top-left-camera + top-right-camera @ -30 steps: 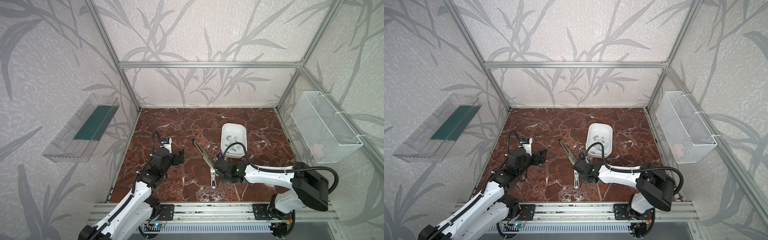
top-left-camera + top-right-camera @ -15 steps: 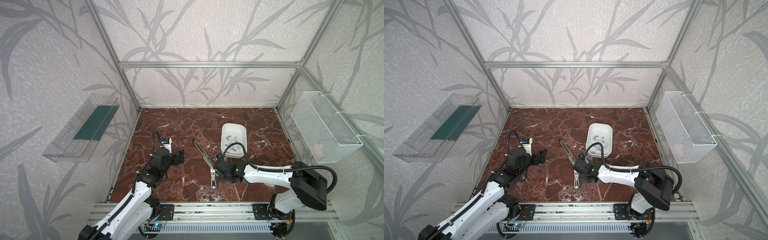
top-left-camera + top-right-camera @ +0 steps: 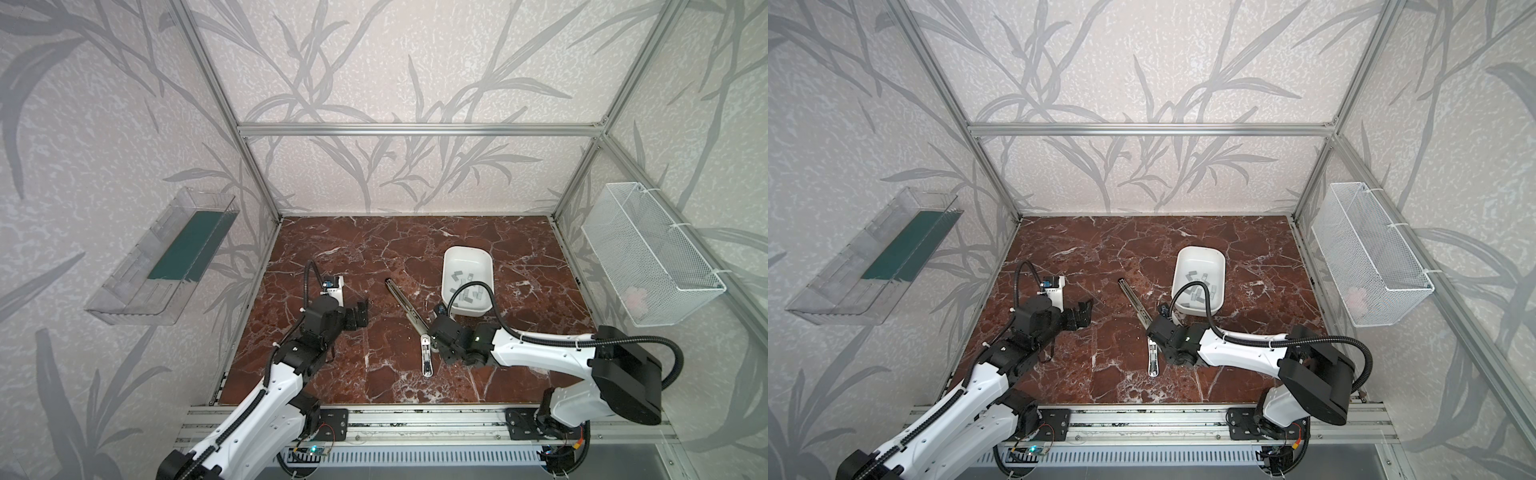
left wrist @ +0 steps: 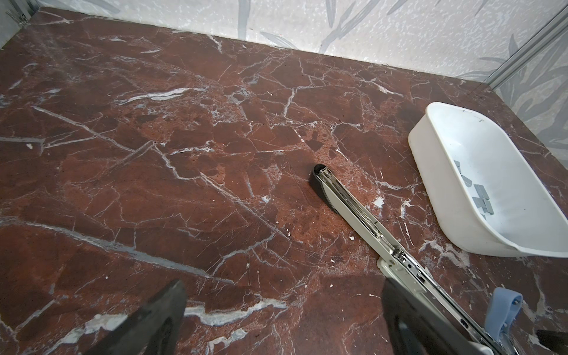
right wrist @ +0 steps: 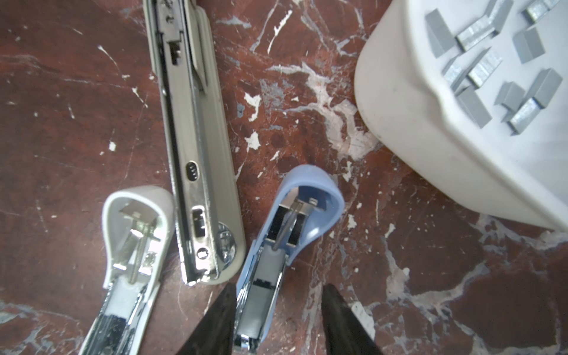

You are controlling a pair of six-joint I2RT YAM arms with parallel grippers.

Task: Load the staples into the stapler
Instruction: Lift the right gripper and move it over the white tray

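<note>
Straddling the blue stapler (image 5: 316,229), the right gripper (image 5: 278,287) stands unclenched, one finger (image 5: 221,319) touching its side; the left gripper (image 4: 282,281) hangs wide, empty. The staples (image 5: 473,33) lie in the white tub (image 5: 415,123) nearby. Rising carelessly, that finger may drag the stapler askew.

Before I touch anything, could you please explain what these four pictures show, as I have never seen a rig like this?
These are two white robot arms mounted at the front edge of a red marble table. Two pictures look down from two overhead cameras. The other two come from a camera on each arm's wrist.

On the table lie a long pale stapler opened up, a white-tipped piece by its near end, a smaller blue stapler, also open, and a white tub holding grey staples.

The left pincer hangs wide open over bare marble, holding nothing. The right pincer is open around the blue stapler without gripping it: one finger stands clear.
</note>
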